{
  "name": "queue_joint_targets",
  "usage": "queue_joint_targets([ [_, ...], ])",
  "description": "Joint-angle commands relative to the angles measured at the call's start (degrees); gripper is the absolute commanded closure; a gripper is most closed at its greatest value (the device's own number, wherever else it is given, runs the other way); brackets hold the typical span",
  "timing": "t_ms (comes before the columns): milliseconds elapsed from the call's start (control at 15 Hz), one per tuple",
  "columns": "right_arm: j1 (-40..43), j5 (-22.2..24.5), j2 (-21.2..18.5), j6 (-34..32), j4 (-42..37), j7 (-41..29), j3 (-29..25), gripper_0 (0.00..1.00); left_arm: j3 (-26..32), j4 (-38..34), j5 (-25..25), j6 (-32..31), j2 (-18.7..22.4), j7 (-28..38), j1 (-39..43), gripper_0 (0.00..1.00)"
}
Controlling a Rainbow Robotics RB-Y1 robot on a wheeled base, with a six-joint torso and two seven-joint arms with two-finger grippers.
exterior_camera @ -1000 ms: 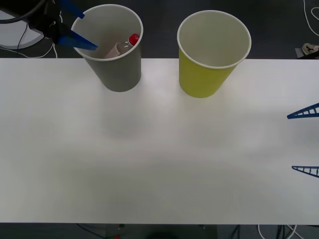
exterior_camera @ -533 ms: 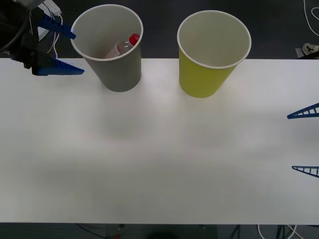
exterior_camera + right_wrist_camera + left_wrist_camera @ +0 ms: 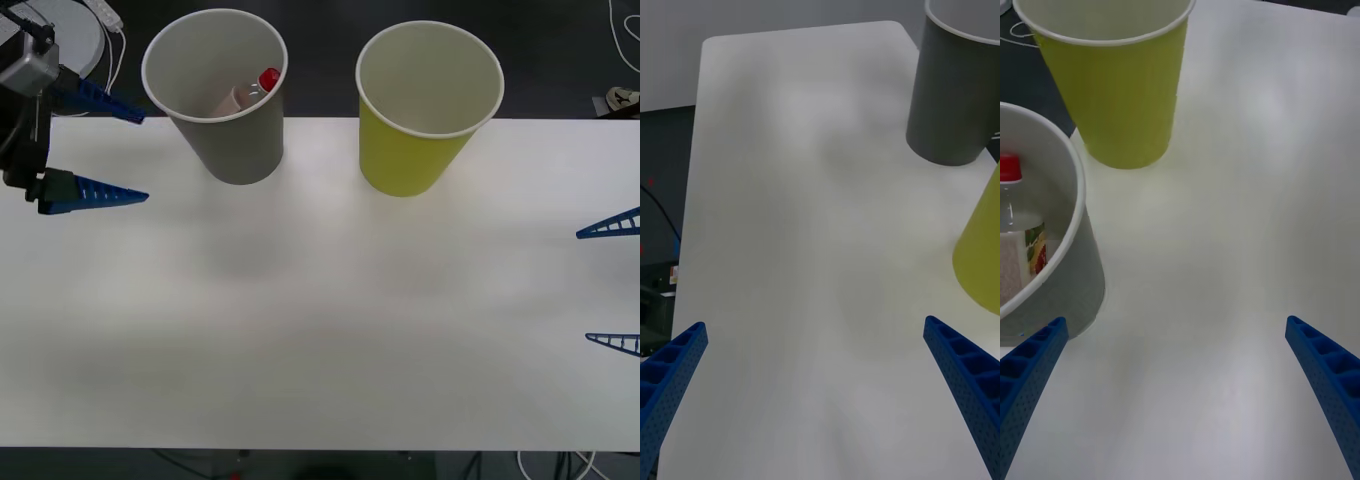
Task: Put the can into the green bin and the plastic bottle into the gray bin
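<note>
Gray bin (image 3: 222, 95), upper left, contains the plastic bottle (image 3: 252, 92). Green bin (image 3: 422, 110) stands beside it. Left gripper (image 3: 120, 148) and right gripper (image 3: 612, 285) both released, empty.

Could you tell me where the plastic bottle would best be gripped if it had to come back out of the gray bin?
Probably by the neck under its red cap, from straight above: the plastic bottle leans cap-up inside the gray bin, whose tall walls block any sideways approach.

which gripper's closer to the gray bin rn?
Left. The left gripper, open, sits just beside the gray bin on its left; the right gripper, open, is at the table's far right edge.
</note>
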Motion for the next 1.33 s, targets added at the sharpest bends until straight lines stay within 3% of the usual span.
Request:
queue_joint_targets([
  [67, 0.0, 0.0, 0.0, 0.0, 0.0, 0.0, 0.0, 0.0, 1.31, -0.77, 2.61, 0.63, -0.07, -4.97, 4.19, 0.0],
  [533, 0.0, 0.0, 0.0, 0.0, 0.0, 0.0, 0.0, 0.0, 7.81, -6.75, 4.55, 1.07, -0.07, -12.18, 16.23, 0.0],
  [867, 0.0, 0.0, 0.0, 0.0, 0.0, 0.0, 0.0, 0.0, 8.69, -6.75, 5.87, 1.86, -0.07, -18.24, 21.06, 0.0],
  [1333, 0.0, 0.0, 0.0, 0.0, 0.0, 0.0, 0.0, 0.0, 8.69, -6.75, 7.36, 2.03, 1.51, -21.23, 24.14, 0.0],
])
